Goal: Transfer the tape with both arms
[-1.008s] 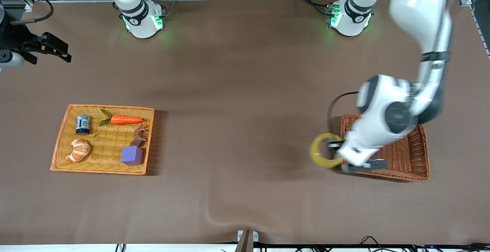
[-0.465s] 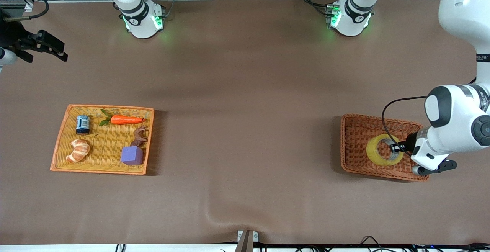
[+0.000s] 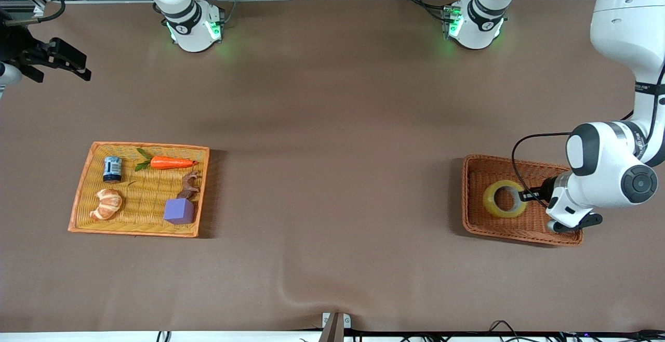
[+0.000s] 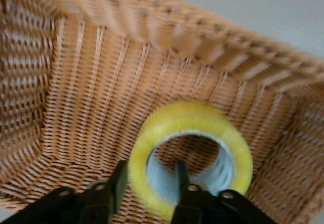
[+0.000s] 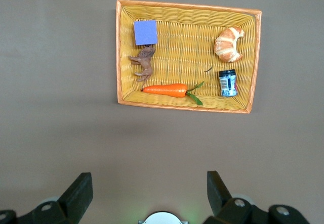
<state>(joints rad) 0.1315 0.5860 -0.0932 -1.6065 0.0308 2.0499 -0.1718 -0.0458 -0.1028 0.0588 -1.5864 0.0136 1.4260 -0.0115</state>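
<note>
Brown matting covers the long table, with both arms' bases along the top edge of the frame. In the lower half, toward the left arm's end, the tape (image 3: 503, 199) sits inside a dark wicker basket (image 3: 475, 222), and the left gripper (image 3: 526, 195) reaches into the basket at the ring's edge. The right gripper (image 3: 78, 69) waits high in the frame over bare matting at the right arm's end. Lower down at that end lies a yellow wicker tray (image 3: 148, 196). The left wrist view looks down at the tape (image 4: 195, 120) against the basket's weave (image 4: 91, 82). The left gripper (image 4: 149, 171) has its jaws opening across the ring's wall, one finger in the hole and one outside. The right wrist view looks down on the tray (image 5: 182, 47) and shows the right gripper (image 5: 147, 193) with its jaws spread wide and nothing between them. The step in hand looks like the set-down. It would go best if the ring is lowered until it rests on the weave, then let go, with the inner finger lifted straight out so it does not snag the hole. The count is two arms, one basket, one tray and one tape. The tray holds one croissant (image 5: 229, 44), one carrot (image 5: 164, 89), one small can (image 5: 228, 83), one purple cube (image 5: 145, 32) and one brown toy animal (image 5: 143, 64).
</note>
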